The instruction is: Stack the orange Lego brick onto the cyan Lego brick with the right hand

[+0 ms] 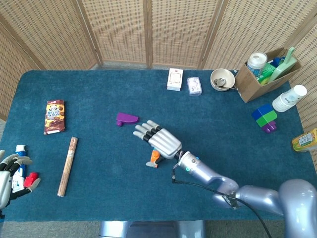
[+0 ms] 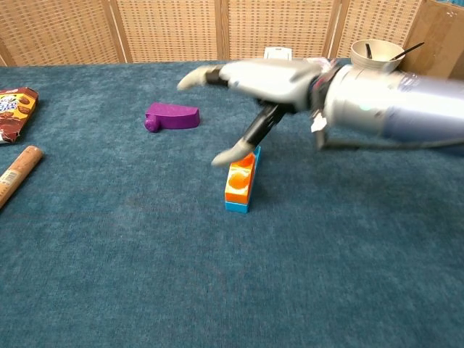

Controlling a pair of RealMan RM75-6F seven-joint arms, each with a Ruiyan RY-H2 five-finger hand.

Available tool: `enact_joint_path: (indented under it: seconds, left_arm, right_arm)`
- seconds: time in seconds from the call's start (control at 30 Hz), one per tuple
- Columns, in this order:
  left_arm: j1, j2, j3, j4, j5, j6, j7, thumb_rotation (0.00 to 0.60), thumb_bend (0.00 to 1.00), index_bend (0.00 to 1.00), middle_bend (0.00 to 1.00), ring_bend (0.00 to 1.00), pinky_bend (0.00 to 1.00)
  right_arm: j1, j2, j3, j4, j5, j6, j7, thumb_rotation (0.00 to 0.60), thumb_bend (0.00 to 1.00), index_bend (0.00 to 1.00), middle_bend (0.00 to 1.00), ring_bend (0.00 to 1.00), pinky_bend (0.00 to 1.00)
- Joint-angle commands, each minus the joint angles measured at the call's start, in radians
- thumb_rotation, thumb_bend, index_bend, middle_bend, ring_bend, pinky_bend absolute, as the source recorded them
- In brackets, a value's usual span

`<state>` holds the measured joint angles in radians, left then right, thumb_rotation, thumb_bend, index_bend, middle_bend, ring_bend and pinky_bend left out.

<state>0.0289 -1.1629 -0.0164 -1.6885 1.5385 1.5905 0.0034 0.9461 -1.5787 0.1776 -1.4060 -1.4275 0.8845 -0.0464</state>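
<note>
Chest view shows my right robot hand (image 2: 272,78) raised above the worktop (image 2: 145,275), fingers stretched out and apart, holding nothing, with the thumb angled down toward the bricks. Just beneath that thumb tip the orange Lego brick (image 2: 241,177) sits stacked on the cyan Lego brick (image 2: 236,206), the pair standing on the blue cloth; whether the thumb touches the orange brick I cannot tell. From the head view, my right robot hand (image 1: 162,139) covers most of the stack, and only a bit of the orange Lego brick (image 1: 155,158) shows below the palm. A purple block (image 2: 172,116) lies beyond and to the left of the stack, apart from it. My left robot hand (image 1: 9,174) is raised over the near left edge of the worktop, its fingers spread, beside a small tube (image 1: 19,158) and a red piece (image 1: 30,177); whether it holds either one I cannot tell. Further along that side lie a wooden stick (image 1: 67,166) and a snack packet (image 1: 54,116).
</note>
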Motion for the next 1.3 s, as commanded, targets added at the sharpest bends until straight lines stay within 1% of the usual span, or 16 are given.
enact_joint_path:
  seconds: [0.03,0.17,0.23,0.37,0.5,0.6,0.7,0.9,1.03,1.3]
  left_arm:
    - [-0.001,0.001,0.001,-0.001,0.002,0.000,-0.003,0.501,0.28,0.36,0.35,0.23,0.00]
    - [-0.003,0.005,0.000,-0.006,0.007,0.001,-0.003,0.503,0.28,0.36,0.35,0.23,0.00]
    - [-0.004,0.007,0.000,-0.009,0.010,0.001,-0.004,0.503,0.28,0.36,0.35,0.23,0.00]
    - [-0.007,0.008,-0.001,-0.013,0.009,-0.003,-0.007,0.502,0.28,0.36,0.35,0.23,0.00]
    - [-0.010,0.012,0.001,-0.018,0.003,-0.015,-0.003,0.498,0.28,0.36,0.35,0.23,0.00]
    - [-0.013,0.016,0.002,-0.024,-0.010,-0.030,-0.002,0.501,0.28,0.35,0.34,0.23,0.00]
    - [-0.017,0.020,-0.001,-0.026,-0.029,-0.045,-0.001,0.498,0.28,0.35,0.34,0.23,0.00]
    - [-0.020,0.022,-0.007,-0.024,-0.038,-0.047,-0.006,0.499,0.28,0.35,0.34,0.23,0.00]
    - [-0.021,0.019,-0.008,-0.018,-0.040,-0.048,-0.010,0.494,0.28,0.35,0.34,0.23,0.00]
    - [-0.015,-0.002,0.010,0.000,-0.027,-0.050,-0.018,0.504,0.28,0.35,0.34,0.23,0.00]
  right_arm:
    - [-0.038,0.076,0.025,-0.058,0.056,0.019,-0.020,0.366,0.02,0.00,0.02,0.00,0.00]
    - [-0.076,0.145,0.035,-0.091,0.101,0.050,-0.050,0.409,0.06,0.00,0.03,0.00,0.00]
    - [-0.094,0.171,0.038,-0.103,0.120,0.064,-0.060,0.415,0.08,0.00,0.05,0.00,0.00]
    - [-0.140,0.227,0.043,-0.128,0.164,0.104,-0.078,0.420,0.10,0.00,0.06,0.00,0.00]
    - [-0.189,0.278,0.038,-0.148,0.188,0.150,-0.097,0.443,0.10,0.04,0.10,0.00,0.00]
    - [-0.227,0.318,0.024,-0.161,0.202,0.181,-0.127,0.452,0.10,0.07,0.11,0.00,0.00]
    - [-0.289,0.365,-0.001,-0.182,0.221,0.242,-0.182,0.455,0.10,0.08,0.11,0.00,0.00]
    - [-0.388,0.413,-0.044,-0.212,0.231,0.337,-0.242,0.453,0.10,0.12,0.14,0.00,0.00]
    - [-0.447,0.431,-0.066,-0.223,0.237,0.388,-0.257,0.461,0.10,0.16,0.16,0.00,0.00]
    - [-0.570,0.467,-0.107,-0.255,0.227,0.487,-0.231,0.470,0.10,0.17,0.17,0.00,0.00]
